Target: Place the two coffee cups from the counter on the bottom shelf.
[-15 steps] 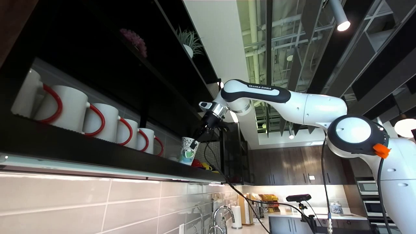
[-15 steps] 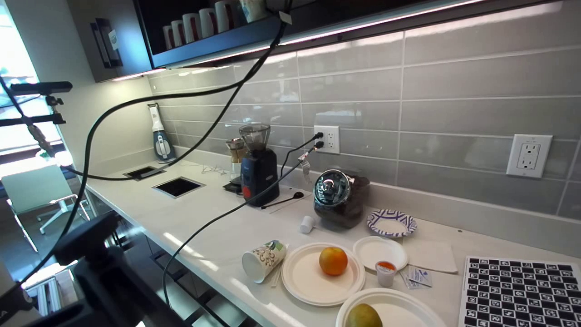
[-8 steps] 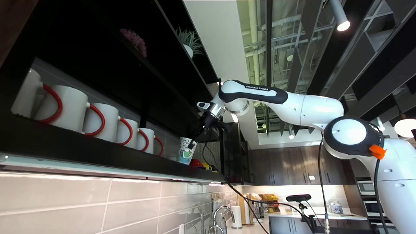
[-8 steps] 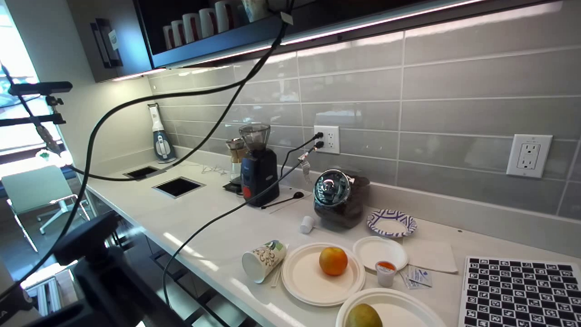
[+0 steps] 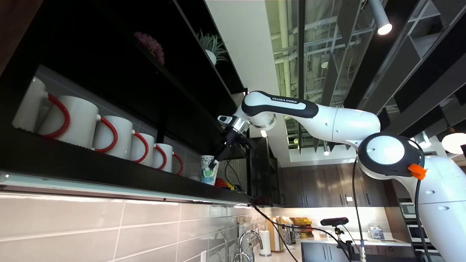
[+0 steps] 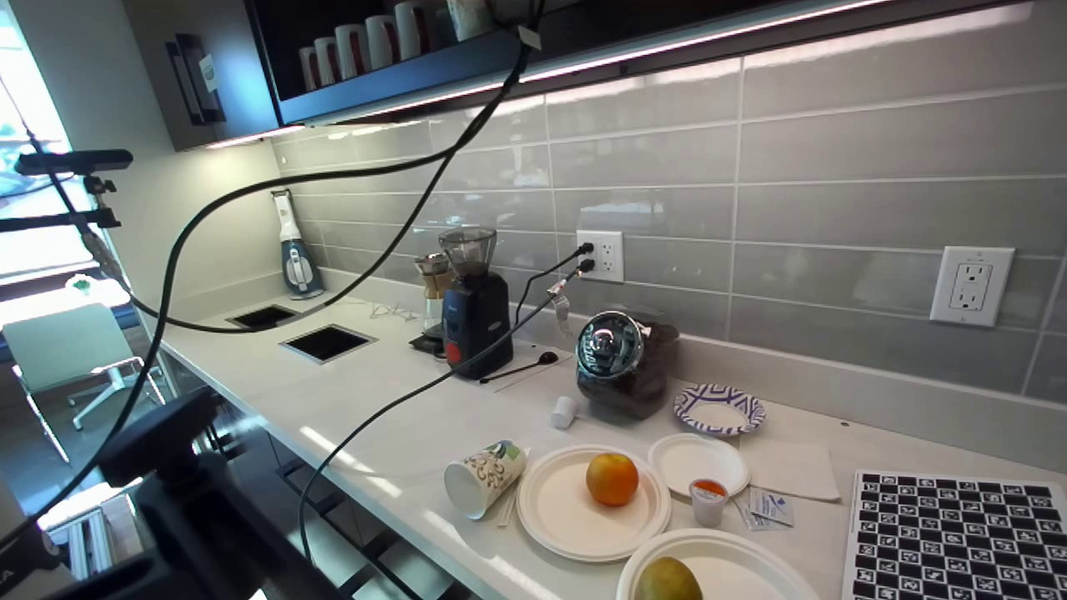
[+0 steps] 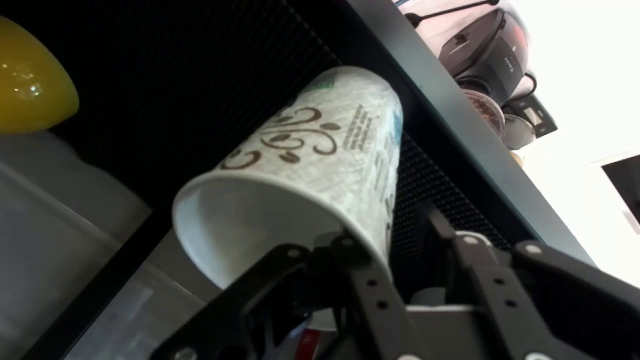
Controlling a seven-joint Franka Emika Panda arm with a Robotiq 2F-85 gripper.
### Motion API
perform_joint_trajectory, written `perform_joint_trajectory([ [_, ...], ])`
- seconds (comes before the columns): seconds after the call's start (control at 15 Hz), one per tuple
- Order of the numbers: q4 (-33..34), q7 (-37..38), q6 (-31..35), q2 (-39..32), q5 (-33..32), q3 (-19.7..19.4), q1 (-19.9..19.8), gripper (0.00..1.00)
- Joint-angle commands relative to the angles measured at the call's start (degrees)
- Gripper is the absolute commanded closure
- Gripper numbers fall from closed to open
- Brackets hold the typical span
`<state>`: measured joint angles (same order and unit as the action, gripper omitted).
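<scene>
Because an upright tapered cup offers its rim first, the pincer [image 7: 391,230] meets the first coffee cup [image 7: 320,140] from above: in the wrist view the jaws stand apart, one seemingly within the mouth, the other outside with a gap before the wall, so nothing appears gripped. The cup lies right ahead of the pincer, its base against the bottom shelf [image 7: 450,112], which seems to bear it. In an exterior view it stands close to upright just under the pincer's tips, near the shelf's front edge, presumably since the arm [image 5: 349,122] reaches in from that side; the red-handled mugs [image 5: 123,140] line up well to one side of the pincer. In an exterior view the second coffee cup [image 6: 488,479] lies on its side on the tabletop [image 6: 492,417], well below the pincer, just beside a plate [image 6: 554,521]; its open mouth should give the jaws a wall to straddle, and that transfer is not yet done.
</scene>
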<state>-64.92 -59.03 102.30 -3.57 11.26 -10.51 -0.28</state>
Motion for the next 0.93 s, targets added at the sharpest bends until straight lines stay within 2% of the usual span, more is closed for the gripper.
perform_joint_trajectory([
  [0.0,3.65,-0.91,-1.46,-2.45,1.04,-0.17,-0.4,0.34],
  [0.33,4.53,-0.97,-1.38,-2.94,1.18,-0.16,-0.58,0.01],
  [0.87,4.48,-0.21,0.37,-0.64,0.72,-0.11,-0.39,0.0],
])
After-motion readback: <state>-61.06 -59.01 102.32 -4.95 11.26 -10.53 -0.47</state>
